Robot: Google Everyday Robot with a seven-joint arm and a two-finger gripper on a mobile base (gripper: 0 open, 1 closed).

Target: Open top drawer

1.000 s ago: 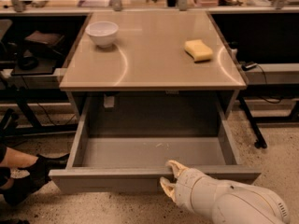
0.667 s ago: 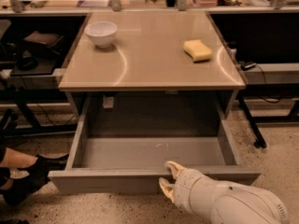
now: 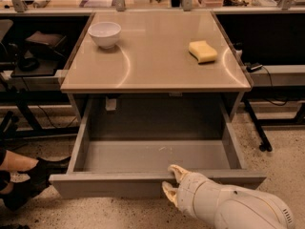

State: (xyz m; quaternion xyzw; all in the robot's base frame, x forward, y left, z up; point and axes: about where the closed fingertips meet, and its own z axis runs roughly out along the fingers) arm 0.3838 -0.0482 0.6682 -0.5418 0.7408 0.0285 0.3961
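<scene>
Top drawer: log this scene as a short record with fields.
top drawer: pulled well out from under the tabletop, grey inside floor showing
end effector: at the drawer's front panel, right of centre
tabletop: white bowl at back left, yellow sponge at back right
floor, left of drawer: a person's black shoe

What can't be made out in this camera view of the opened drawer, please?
- Top drawer: near strip of floor hidden behind its own front panel.
- Gripper at the drawer's front edge: arm cut off by the bottom edge.
- Black shoe, left: wearer cut off by the left edge.
- Pale tag under the tabletop: too small to identify.
</scene>
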